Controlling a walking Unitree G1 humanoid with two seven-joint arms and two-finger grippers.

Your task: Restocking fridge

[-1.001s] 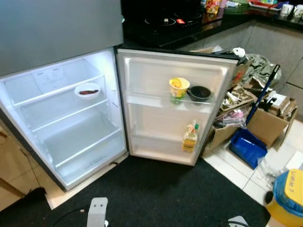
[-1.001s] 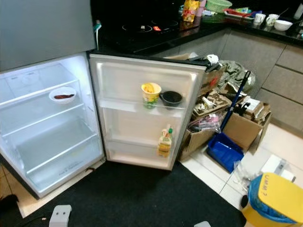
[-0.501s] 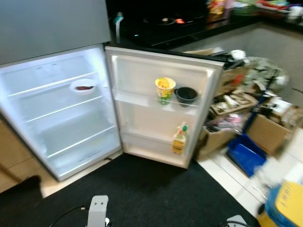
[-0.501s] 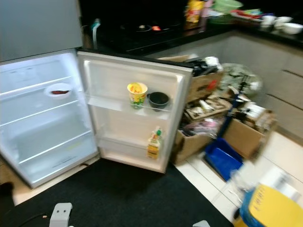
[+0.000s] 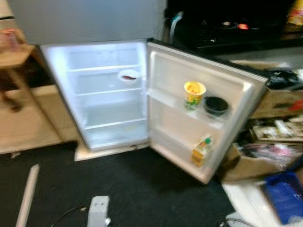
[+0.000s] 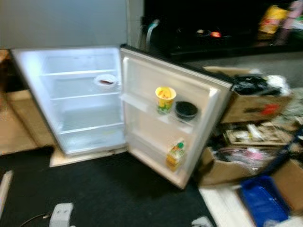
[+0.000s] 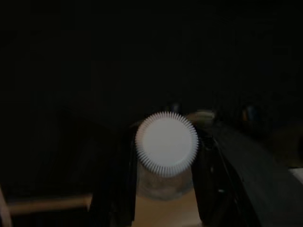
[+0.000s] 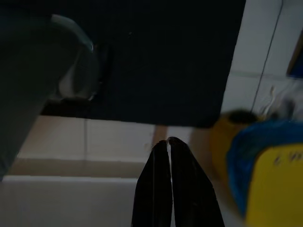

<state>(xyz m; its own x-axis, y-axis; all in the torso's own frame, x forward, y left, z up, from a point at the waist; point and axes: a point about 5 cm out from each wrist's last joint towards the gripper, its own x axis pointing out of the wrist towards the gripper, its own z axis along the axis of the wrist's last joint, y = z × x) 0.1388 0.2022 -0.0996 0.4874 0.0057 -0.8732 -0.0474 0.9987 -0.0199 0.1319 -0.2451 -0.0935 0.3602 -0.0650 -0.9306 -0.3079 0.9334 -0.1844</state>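
Observation:
The fridge (image 5: 106,97) stands open and lit, its door (image 5: 236,92) swung out to the right. A small white dish (image 5: 129,75) with something red in it sits on an inner shelf. On the door's upper shelf are a yellow cup (image 5: 194,92) and a black bowl (image 5: 216,105); a yellow-green carton (image 5: 201,150) stands in the lower one. In the dark left wrist view my left gripper (image 7: 165,184) is shut on a clear bottle with a white ribbed cap (image 7: 166,143). My right gripper (image 8: 168,142) is shut and holds nothing, above tile floor.
A black mat (image 5: 142,189) lies before the fridge. Cardboard boxes of clutter (image 6: 255,101) and a blue dustpan (image 6: 262,203) crowd the right. A wooden table (image 5: 14,53) stands at the left, a dark counter with a stove (image 5: 227,28) behind. A pale stick (image 5: 26,196) lies on the mat.
The camera has swung to the left, so the fridge and boxes sit further right in the picture and blur. Nothing in the fridge has moved.

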